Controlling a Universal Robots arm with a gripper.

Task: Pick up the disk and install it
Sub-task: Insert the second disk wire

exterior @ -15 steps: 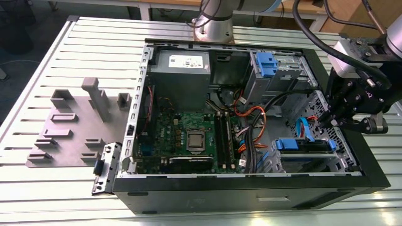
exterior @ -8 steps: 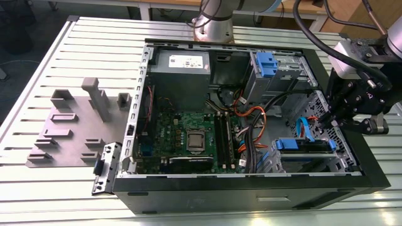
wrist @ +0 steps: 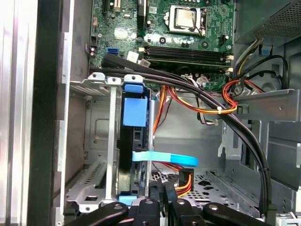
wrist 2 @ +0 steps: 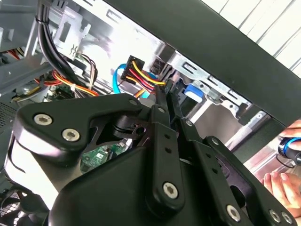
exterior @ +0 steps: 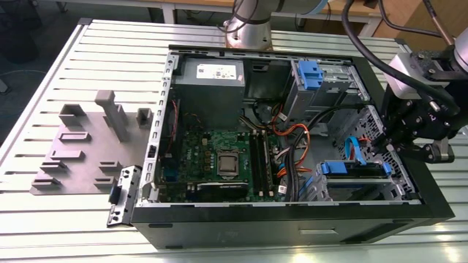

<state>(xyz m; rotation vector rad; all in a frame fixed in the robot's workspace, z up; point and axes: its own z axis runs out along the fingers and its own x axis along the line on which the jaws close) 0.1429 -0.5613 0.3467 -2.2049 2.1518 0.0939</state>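
An open computer case [exterior: 292, 219] lies on its side on a slatted metal table [exterior: 66, 71]. In the exterior view the robot's gripper [exterior: 384, 143] hangs inside the case at the exterior view's right, just above the lower drive cage [exterior: 358, 189].

The disk [exterior: 354, 168] sits in that cage, near the case's front corner, its blue plastic end facing up. In the first wrist view the disk [wrist: 134, 141] stands on edge in its slot, between the cage's metal walls, with its long axis running along the slot, from the blue tab at the motherboard [wrist: 164, 28] side toward the gripper [wrist: 163, 188].

In both wrist views the gripper's two fingers lie pressed close together with next to no gap between them; something thin most likely sits between them. In the second wrist view the gripper [wrist 2: 168, 88] tips reach toward a bundle of red, yellow and black wires [wrist 2: 141, 77] beside a blue cable [wrist 2: 116, 80].

A flat blue cable [wrist: 164, 159] crosses just beside the disk. A second blue-tabbed cage [exterior: 310, 76] stands farther back, near the power supply [exterior: 208, 82]. A person's hand [wrist 2: 282, 176] rests outside the case edge.
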